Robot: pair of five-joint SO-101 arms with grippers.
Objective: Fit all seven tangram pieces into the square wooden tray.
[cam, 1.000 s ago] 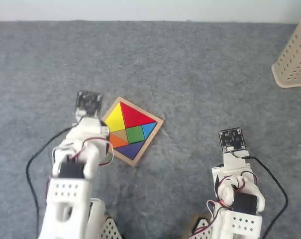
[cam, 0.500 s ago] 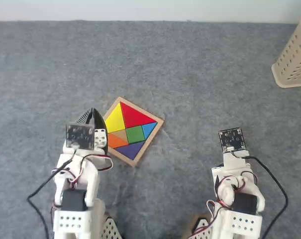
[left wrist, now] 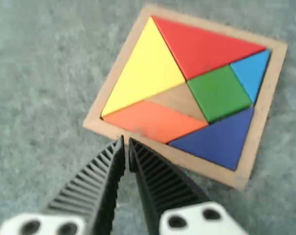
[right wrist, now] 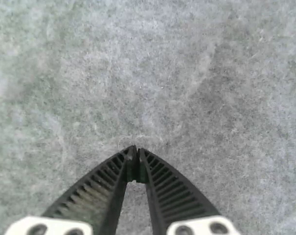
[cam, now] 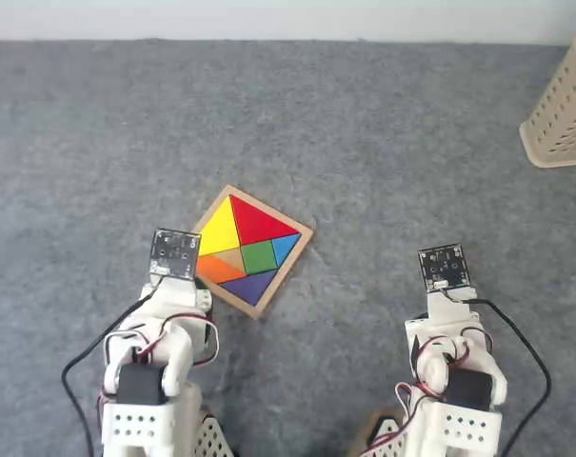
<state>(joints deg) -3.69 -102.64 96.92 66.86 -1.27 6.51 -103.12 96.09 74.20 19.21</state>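
The square wooden tray (cam: 304, 231) lies turned like a diamond on the grey carpet, holding yellow, red, green, blue, tan, orange and dark blue pieces that sit flush. In the left wrist view the tray (left wrist: 274, 88) has the yellow triangle (left wrist: 145, 73), red triangle (left wrist: 204, 44) and orange piece (left wrist: 152, 122) inside. My left gripper (left wrist: 125, 143) is shut and empty, its tips just off the tray's near edge. The left arm (cam: 159, 328) stands beside the tray. My right gripper (right wrist: 136, 150) is shut over bare carpet, well right of the tray.
A beige slotted basket (cam: 564, 105) stands at the far right edge. The right arm (cam: 449, 333) sits at the front right. Grey carpet (cam: 364, 124) covers the whole table around the tray.
The left arm has drawn back from beside the tray toward its base, folding down. The right arm and the tray have not moved.
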